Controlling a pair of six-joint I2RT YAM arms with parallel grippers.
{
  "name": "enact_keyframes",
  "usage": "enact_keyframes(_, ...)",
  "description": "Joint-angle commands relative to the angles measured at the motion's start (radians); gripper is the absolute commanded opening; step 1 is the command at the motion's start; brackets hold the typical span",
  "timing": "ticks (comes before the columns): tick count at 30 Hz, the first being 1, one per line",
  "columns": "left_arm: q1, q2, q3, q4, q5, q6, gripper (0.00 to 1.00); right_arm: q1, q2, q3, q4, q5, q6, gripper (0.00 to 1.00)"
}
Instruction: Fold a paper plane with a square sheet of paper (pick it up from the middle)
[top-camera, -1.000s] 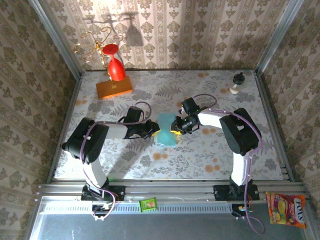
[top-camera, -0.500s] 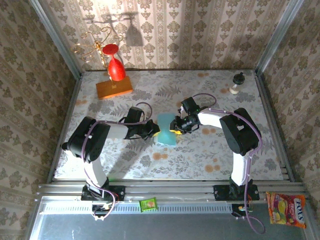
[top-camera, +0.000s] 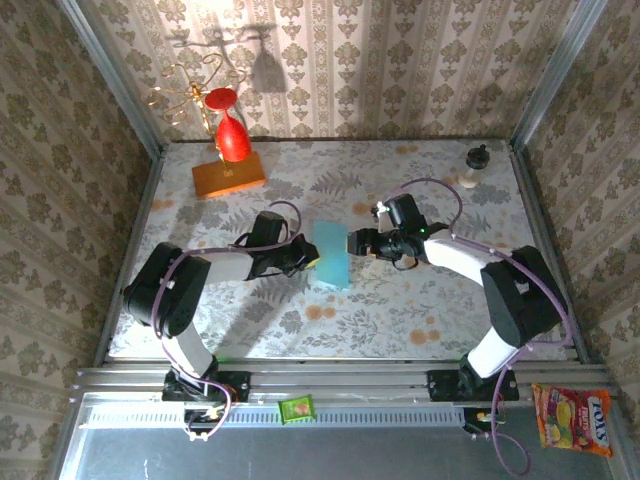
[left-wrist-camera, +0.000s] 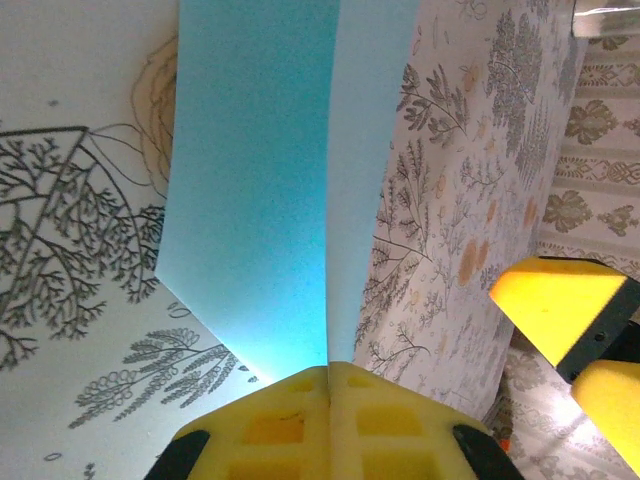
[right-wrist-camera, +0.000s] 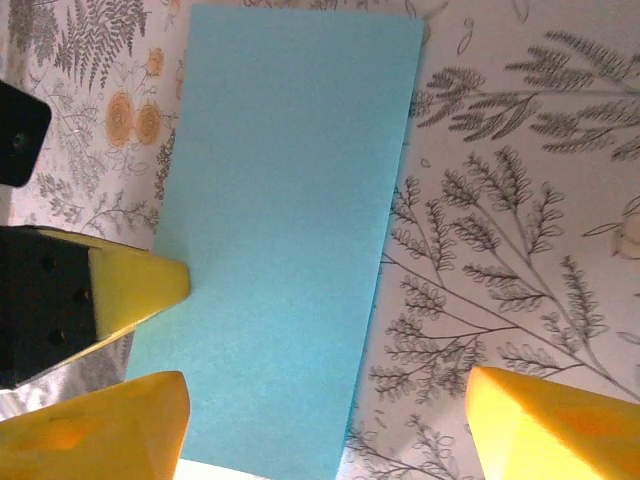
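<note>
Floral table (top-camera: 400, 300) carries a red glass (top-camera: 232, 135) on an orange block (top-camera: 229, 176), upper left. At centre, the square sheet of paper (top-camera: 331, 255) lies folded double, light-blue. The left gripper (top-camera: 310, 262) is clenched on its edge; the right gripper (top-camera: 358, 243) gapes released, just beside it.

Right tool (top-camera: 356, 243) released sheet (top-camera: 331, 255), pulled back rightward.

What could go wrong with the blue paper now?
The left gripper pinches the folded square sheet of paper at one edge, so a tug might tear or crumple it. The right gripper stands open beside it, not holding, so the paper may slide or spring unfolded when the left one moves.
</note>
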Motion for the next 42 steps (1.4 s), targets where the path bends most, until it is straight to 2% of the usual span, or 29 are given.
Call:
enact_keyframes(1, -0.018, -0.028, -0.007, -0.022, -0.042, -0.042, 0.02, 0.038, -0.062, -0.054, 0.025, 0.138, -0.114, 0.75)
enact_keyframes(4, -0.029, -0.027, -0.001, -0.02, -0.052, -0.055, 0.02, 0.088, -0.099, -0.083, 0.038, 0.222, -0.185, 0.75)
enact_keyframes(11, -0.017, -0.007, -0.014, 0.0, -0.03, -0.065, 0.02, 0.23, -0.076, -0.065, 0.036, 0.307, -0.336, 0.77)
enact_keyframes(18, -0.017, 0.003, -0.022, 0.027, -0.022, -0.077, 0.02, 0.339, -0.06, -0.118, 0.18, 0.319, -0.481, 0.78)
enact_keyframes(23, -0.016, 0.008, -0.022, 0.034, -0.018, -0.084, 0.02, 0.395, -0.014, -0.101, 0.184, 0.364, -0.595, 0.79)
enact_keyframes(32, -0.014, 0.01, -0.017, 0.033, -0.007, -0.086, 0.02, 0.419, 0.049, -0.124, 0.284, 0.434, -0.661, 0.79)
enact_keyframes(42, -0.014, 0.012, -0.012, 0.035, -0.001, -0.086, 0.02, 0.404, -0.015, -0.193, 0.364, 0.499, -0.645, 0.71)
